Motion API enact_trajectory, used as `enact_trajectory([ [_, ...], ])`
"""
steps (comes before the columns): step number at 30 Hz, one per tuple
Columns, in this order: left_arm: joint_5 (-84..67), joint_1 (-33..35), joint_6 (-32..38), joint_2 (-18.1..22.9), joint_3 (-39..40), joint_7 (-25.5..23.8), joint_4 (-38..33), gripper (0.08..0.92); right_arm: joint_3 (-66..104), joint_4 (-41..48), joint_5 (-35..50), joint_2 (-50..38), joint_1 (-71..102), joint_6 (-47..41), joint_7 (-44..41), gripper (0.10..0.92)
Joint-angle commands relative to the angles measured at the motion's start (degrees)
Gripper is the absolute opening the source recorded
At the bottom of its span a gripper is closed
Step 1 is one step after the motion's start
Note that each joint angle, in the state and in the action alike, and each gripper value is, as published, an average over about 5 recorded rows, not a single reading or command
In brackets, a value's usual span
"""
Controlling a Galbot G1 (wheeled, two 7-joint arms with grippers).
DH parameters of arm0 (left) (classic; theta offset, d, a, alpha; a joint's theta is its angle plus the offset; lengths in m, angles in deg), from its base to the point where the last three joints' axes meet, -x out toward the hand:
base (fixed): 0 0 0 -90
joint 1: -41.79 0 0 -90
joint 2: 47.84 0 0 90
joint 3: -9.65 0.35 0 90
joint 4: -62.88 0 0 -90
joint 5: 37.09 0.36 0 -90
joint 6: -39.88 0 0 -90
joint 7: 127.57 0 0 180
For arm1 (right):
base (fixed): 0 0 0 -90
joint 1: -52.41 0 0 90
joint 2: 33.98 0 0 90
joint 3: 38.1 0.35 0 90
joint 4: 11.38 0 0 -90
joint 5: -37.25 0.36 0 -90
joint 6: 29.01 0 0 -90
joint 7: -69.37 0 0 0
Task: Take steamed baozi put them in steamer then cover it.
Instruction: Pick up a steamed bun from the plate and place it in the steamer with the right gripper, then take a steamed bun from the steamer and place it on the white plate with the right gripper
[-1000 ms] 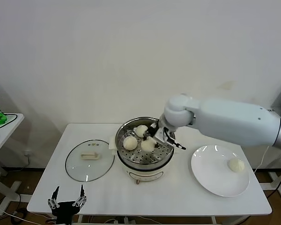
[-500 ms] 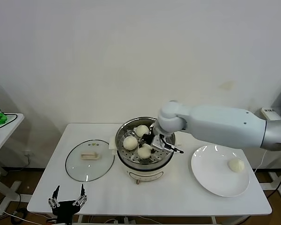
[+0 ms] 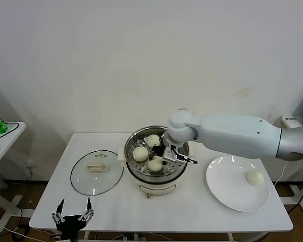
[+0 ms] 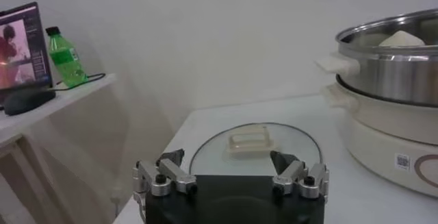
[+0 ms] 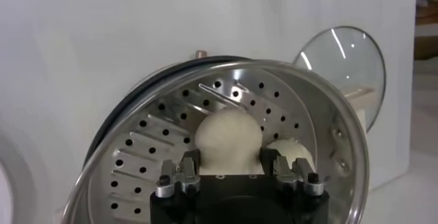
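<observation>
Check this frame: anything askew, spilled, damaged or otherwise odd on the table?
Nothing stands out. The steamer sits upright with three baozi on its tray, the right gripper shut on one of them. The cover lies flat beside it, one baozi waits on the white plate, and the left gripper is parked open.

Bright, even light — soft shadows, glare on steamer [image 3: 156, 156] rim.

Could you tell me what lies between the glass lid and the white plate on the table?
The steamer stands between the cover and plate, seen in the head view.
</observation>
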Motion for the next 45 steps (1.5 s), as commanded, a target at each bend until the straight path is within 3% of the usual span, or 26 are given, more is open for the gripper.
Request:
enact_trajectory([
  [1, 0.01, 0.00, 0.00, 0.04, 0.05, 0.02, 0.00, 0.823, -0.14, 0.40, -0.77, 0.34, 0.15, 1.36, -0.12, 0.551],
  [10, 0.01, -0.01, 0.00, -0.01, 0.01, 0.06, -0.05, 0.823, -0.26, 0.42, -0.82, 0.19, 0.27, 2.28, -0.11, 0.573],
  [19, 0.08, -0.14, -0.02, -0.07, 0.16, 0.08, 0.08, 0.823, 0.94, 2.32, -1.15, -0.19, -0.42, 2.41, 0.66, 0.796],
  [26, -0.51, 0.09, -0.10, -1.29, -0.33, 0.07, -0.11, 0.823, 4.12, 8.89, 3.23, -1.23, -5.58, 0.35, -1.13, 0.822],
  [34, -2.60, -0.90, -0.28, -3.92, -0.36, 0.09, -0.79, 0.823, 6.23, 12.96, 10.39, -10.75, -10.79, -6.09, -5.34, 0.823],
  [45, -3.24, -4.17, -0.33, -5.90, 1.84, -0.05, -0.06, 0.823, 1.88, 6.15, 2.68, -34.70, -6.13, -18.98, -5.94, 0.823],
])
